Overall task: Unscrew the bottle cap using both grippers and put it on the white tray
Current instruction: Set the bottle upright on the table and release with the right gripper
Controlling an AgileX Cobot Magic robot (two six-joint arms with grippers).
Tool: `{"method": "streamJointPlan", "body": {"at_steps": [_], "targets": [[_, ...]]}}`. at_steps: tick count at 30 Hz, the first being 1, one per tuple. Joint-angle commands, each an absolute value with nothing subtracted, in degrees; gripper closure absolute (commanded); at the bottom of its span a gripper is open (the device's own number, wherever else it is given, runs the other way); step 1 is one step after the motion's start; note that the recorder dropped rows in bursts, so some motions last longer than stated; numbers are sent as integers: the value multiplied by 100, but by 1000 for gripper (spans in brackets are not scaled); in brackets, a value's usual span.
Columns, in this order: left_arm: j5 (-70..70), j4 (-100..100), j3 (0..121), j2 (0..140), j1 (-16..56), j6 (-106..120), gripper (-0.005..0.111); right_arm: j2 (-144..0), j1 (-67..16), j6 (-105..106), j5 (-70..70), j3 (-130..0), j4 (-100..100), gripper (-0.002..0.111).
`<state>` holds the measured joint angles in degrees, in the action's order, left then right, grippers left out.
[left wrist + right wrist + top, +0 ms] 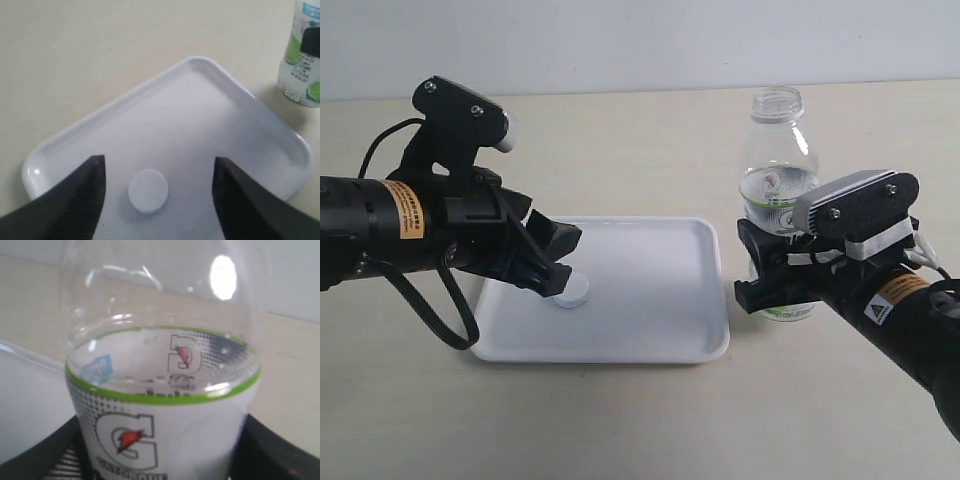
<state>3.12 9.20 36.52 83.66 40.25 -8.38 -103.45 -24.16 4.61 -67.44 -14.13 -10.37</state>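
Hidden: right end effector point(760, 272), clamped on bottle point(778, 150), masks its lower part from me.
Left end effector point(159, 170): spread over cap point(148, 191).
Tray point(660, 300): holds cap.
Bottle: uncapped, upright beside tray.

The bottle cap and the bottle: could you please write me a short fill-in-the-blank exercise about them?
The left gripper, jaws ____, hangs over the bottle cap on the white tray.
The right gripper is ____ on the Gatorade bottle.
The stripe around that bottle is ____.
Missing words: open; shut; green.
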Motion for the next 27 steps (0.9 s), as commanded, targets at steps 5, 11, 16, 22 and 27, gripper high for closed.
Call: {"method": "streamJointPlan", "body": {"at_steps": [5, 11, 16, 22, 27], "targets": [[359, 938, 3618, 8317, 3995, -894, 46, -10244, -2434, 435, -6881, -1353, -990, 45], [359, 938, 3618, 8317, 3995, -894, 46, -10244, -2434, 435, -6871, -1353, -990, 45], [359, 938, 3618, 8317, 3995, -894, 46, -10244, -2434, 426, -6860, -1353, -921, 45], [359, 938, 3618, 8317, 3995, -894, 46, -10244, -2434, 328, -6672, -1353, -882, 29], [381, 938, 3618, 8317, 3995, -898, 46, -10141, -2434, 178, -6449, -1312, -882, 28]]}}
